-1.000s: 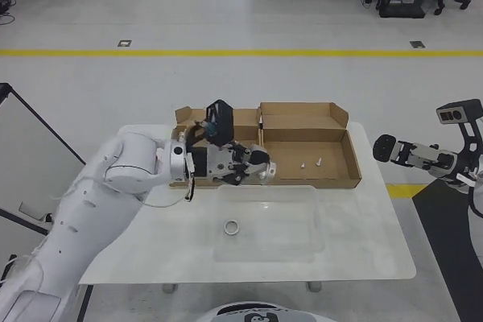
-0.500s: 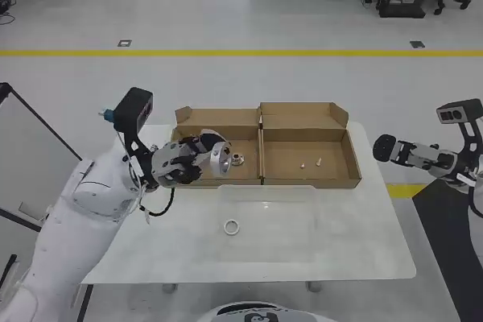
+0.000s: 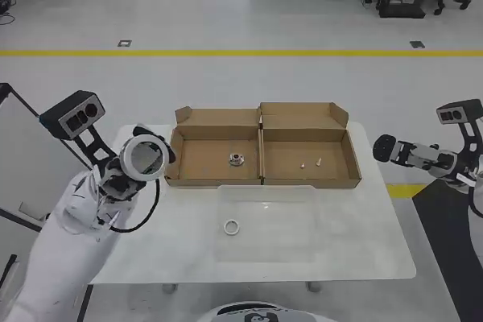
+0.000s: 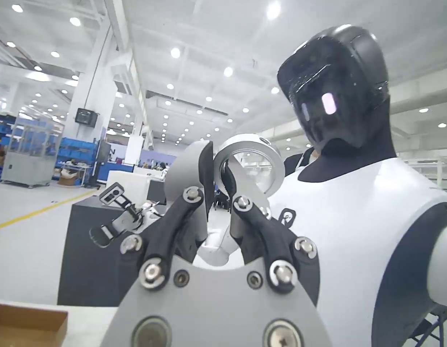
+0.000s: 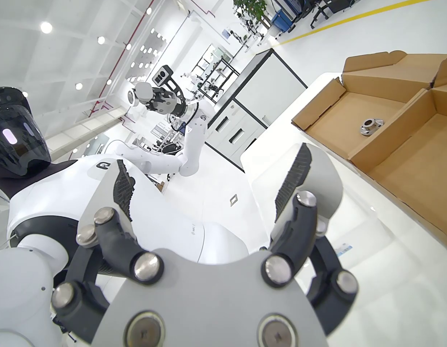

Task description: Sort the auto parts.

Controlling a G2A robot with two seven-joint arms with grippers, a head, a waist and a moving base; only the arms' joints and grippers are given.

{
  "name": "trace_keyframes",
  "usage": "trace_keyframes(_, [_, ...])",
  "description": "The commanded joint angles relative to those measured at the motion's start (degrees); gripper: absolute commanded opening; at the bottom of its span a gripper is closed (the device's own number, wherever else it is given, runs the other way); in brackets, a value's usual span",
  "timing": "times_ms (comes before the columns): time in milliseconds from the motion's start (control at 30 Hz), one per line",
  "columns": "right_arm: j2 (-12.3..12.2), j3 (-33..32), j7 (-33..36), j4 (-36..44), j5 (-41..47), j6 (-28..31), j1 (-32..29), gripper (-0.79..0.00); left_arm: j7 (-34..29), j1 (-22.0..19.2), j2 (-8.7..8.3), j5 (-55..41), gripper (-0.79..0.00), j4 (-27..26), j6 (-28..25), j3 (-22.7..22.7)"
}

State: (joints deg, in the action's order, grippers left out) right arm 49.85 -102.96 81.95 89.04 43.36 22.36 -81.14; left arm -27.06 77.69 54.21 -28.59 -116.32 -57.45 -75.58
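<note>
My left gripper (image 3: pixel 134 169) is raised above the table's left end, shut on a wide silver metal ring (image 3: pixel 131 153). In the left wrist view the fingers (image 4: pixel 205 171) pinch the ring's wall (image 4: pixel 267 153), one inside and one outside. The right wrist view shows that gripper (image 5: pixel 151 98) and its ring (image 5: pixel 133 97) far off. A flanged metal part (image 3: pixel 237 158) lies in the left compartment of the cardboard box (image 3: pixel 262 183). Two small pale pieces (image 3: pixel 310 163) lie in the right compartment. My right gripper (image 3: pixel 384 148) hangs open and empty off the table's right side.
A clear plastic tray (image 3: pixel 306 241) stands on the white table (image 3: pixel 370 241) in front of the box, with a small metal ring (image 3: pixel 232 228) in it. A pale grey cabinet (image 3: pixel 16 161) stands to the left of the table.
My left arm has swung from over the box's left compartment out to the left and upward, carrying the silver ring. The right arm has not moved.
</note>
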Motion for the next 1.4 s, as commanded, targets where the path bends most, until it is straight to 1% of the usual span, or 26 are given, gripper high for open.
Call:
trace_keyframes(0, [0.0,0.0,0.0,0.0,0.0,0.0,0.0,0.0,-0.4,0.8,-0.1,-2.4,-0.785,-0.4,-0.6,-1.0])
trace_keyframes(100, [0.0,0.0,0.0,0.0,0.0,0.0,0.0,0.0,-2.6,1.9,-0.32,-3.2,-0.785,-0.6,-0.5,-2.8])
trace_keyframes(200, [0.0,0.0,0.0,0.0,0.0,0.0,0.0,0.0,-4.4,3.0,-0.62,-2.4,-0.785,-0.5,1.2,-5.4])
trace_keyframes(267, [0.0,0.0,0.0,0.0,0.0,0.0,0.0,0.0,-7.6,3.5,-0.97,1.0,-0.785,-0.3,4.0,-7.4])
trace_keyframes(333, [0.0,0.0,0.0,0.0,0.0,0.0,0.0,0.0,-8.0,4.4,-1.05,1.6,-0.785,-1.3,4.8,-8.4])
trace_keyframes(500, [0.0,0.0,0.0,0.0,0.0,0.0,0.0,0.0,-11.7,6.0,-1.38,9.0,-0.785,-2.1,6.5,-11.8])
trace_keyframes(633, [0.0,0.0,0.0,0.0,0.0,0.0,0.0,0.0,-11.3,7.3,-1.27,11.5,-0.785,-2.7,6.6,-12.1])
trace_keyframes(700, [0.0,0.0,0.0,0.0,0.0,0.0,0.0,0.0,-10.4,7.7,-1.17,11.1,-0.785,-2.7,6.3,-12.0])
trace_keyframes(867, [0.0,0.0,0.0,0.0,0.0,0.0,0.0,0.0,-8.3,8.4,-1.0,3.4,-0.785,-3.3,4.2,-10.8])
trace_keyframes(1167, [0.0,0.0,0.0,0.0,0.0,0.0,0.0,0.0,-9.3,8.8,-1.05,-11.8,-0.785,-4.3,1.3,-10.8])
trace_keyframes(1267, [0.0,0.0,0.0,0.0,0.0,0.0,0.0,0.0,-10.6,8.9,-1.08,-14.4,-0.785,-4.2,1.2,-11.7])
trace_keyframes(1367, [0.0,0.0,0.0,0.0,0.0,0.0,0.0,0.0,-12.1,9.0,-1.09,-13.9,-0.785,-3.3,1.8,-12.7])
